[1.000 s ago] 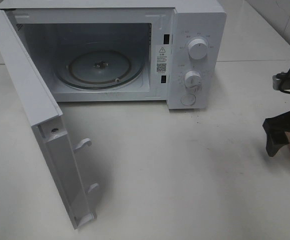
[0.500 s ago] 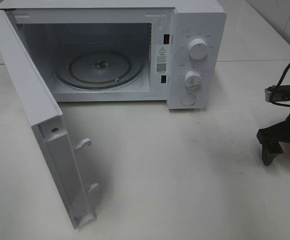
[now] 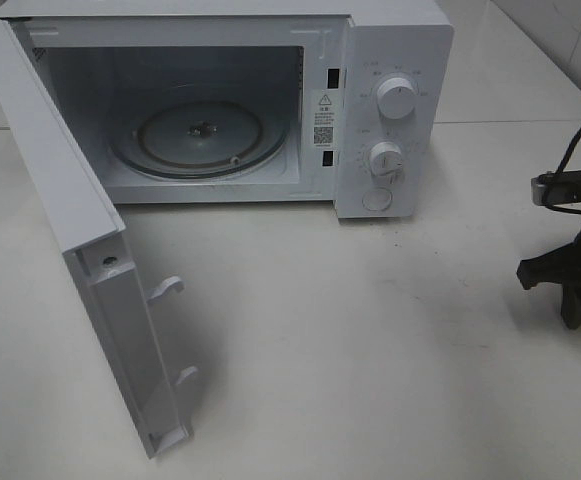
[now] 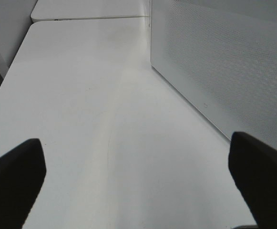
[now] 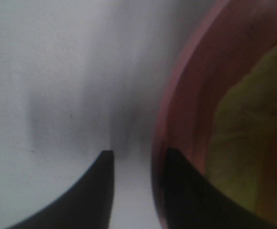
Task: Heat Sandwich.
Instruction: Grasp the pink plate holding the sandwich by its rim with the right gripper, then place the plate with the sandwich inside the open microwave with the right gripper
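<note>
White tabletop [image 3: 370, 350] is spreading under everything, and the white microwave [image 3: 390, 60] is standing at its far side. Its door [image 3: 70, 230] is hanging wide open toward the left, showing the glass turntable [image 3: 200, 135] lying bare inside the cavity.

I am holding my left gripper [image 4: 136, 143] above bare table beside the perforated outer face of the microwave's open door, its jaws spread wide and holding nothing.

I am keeping my right gripper [image 5: 137, 157] low at the far right edge of the table, well apart from the microwave. Its jaws are standing narrowly apart and straddling the rim of the round pink plate [image 5: 186, 86]: one fingertip [image 5: 102, 191] is sitting outside the rim over the table, and the other is sitting inside the plate against the rim. The wrist view is blurred, so I cannot tell whether the jaws are actually pinching the rim or only bracketing it.

The sandwich [image 5: 243, 124], pale yellow with a greenish tint, is lying in the plate just beyond my inner fingertip, near it but apparently not touching it.
</note>
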{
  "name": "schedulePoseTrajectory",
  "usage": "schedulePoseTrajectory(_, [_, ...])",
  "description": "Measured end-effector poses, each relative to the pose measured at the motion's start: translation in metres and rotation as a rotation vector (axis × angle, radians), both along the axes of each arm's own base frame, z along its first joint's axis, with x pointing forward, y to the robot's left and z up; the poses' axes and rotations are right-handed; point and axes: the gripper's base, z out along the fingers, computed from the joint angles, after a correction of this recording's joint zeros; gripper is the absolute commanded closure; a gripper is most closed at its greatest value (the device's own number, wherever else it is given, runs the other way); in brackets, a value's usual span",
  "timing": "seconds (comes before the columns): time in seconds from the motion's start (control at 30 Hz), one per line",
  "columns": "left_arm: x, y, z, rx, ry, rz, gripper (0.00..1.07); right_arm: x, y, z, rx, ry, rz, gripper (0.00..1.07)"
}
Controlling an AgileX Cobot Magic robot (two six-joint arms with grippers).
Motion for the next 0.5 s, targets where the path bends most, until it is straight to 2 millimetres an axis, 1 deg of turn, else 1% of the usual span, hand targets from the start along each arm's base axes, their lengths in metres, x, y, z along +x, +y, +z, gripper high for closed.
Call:
schedulePoseTrajectory(0.03, [0.0000,0.0000,0.0000,0.000,0.000,0.000,0.05,0.0000,0.0000,0.0000,0.000,0.000,-0.001,1.07])
schedulePoseTrajectory(0.5, [0.0000,0.0000,0.0000,0.000,0.000,0.000,0.05,0.0009,-0.0010,0.0008,-0.011,-0.001,0.008,1.07])
